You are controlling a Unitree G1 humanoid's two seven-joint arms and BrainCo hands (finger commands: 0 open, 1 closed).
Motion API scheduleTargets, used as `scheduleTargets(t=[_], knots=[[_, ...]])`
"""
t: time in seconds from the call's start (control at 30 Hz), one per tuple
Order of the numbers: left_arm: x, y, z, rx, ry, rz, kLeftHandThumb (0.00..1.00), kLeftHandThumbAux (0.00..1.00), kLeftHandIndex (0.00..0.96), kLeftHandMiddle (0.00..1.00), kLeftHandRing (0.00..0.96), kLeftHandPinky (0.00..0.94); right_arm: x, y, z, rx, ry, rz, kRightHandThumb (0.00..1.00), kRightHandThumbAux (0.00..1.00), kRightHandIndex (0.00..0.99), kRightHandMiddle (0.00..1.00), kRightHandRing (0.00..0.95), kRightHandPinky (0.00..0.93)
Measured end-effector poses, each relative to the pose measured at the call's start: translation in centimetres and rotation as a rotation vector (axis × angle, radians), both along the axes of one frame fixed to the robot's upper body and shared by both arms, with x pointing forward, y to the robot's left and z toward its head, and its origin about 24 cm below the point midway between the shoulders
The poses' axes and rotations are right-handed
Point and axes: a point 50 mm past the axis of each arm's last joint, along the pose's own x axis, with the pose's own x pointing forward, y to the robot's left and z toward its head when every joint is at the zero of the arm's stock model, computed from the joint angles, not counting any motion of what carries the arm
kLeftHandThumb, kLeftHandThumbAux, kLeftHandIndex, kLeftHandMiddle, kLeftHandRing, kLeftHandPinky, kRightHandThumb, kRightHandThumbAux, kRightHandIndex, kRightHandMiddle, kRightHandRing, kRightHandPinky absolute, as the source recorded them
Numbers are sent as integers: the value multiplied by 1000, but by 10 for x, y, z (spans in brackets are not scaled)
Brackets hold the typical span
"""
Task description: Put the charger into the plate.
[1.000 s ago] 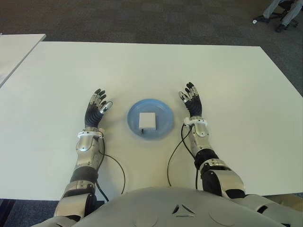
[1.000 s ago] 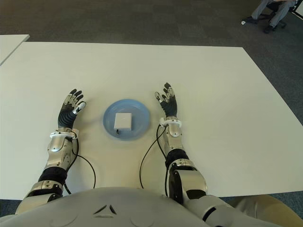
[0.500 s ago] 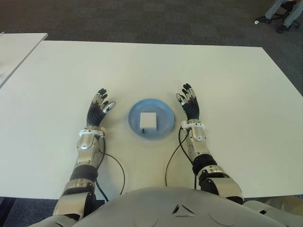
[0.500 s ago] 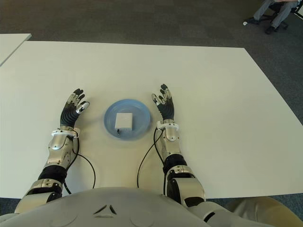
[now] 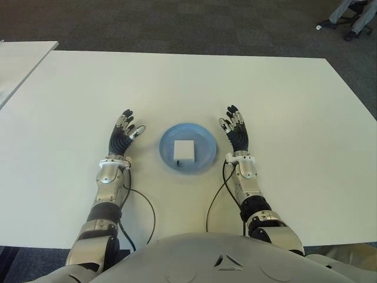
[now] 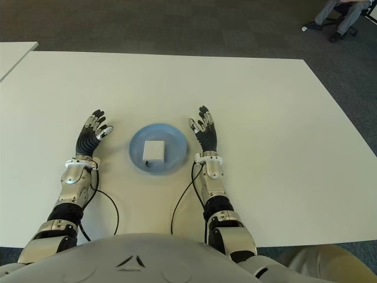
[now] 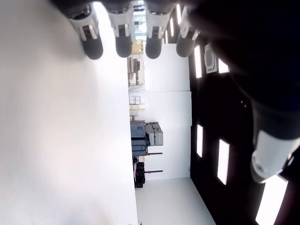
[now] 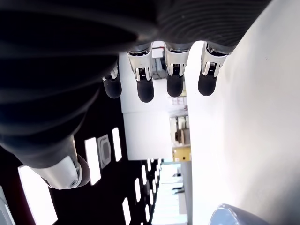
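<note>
Charger [image 5: 184,150] is lying in the plate [image 5: 203,142], task seemingly done, as the left hand [image 5: 122,137] at nine o'clock and right hand [image 5: 235,132] at three are flanking it, fingers spread, holding nothing.

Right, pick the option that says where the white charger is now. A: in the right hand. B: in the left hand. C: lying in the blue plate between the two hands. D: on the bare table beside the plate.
C: the charger lies flat in the blue plate, with the left hand and the right hand open on either side, holding nothing.
</note>
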Motion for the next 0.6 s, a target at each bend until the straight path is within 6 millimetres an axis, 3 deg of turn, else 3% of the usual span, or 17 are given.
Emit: scheduleTargets(t=[0.6], knots=[[1, 2, 0, 12, 14, -4, 0, 625, 25, 79, 73, 82, 0, 3, -1, 0, 3, 15, 0, 660, 69, 101, 63, 46]])
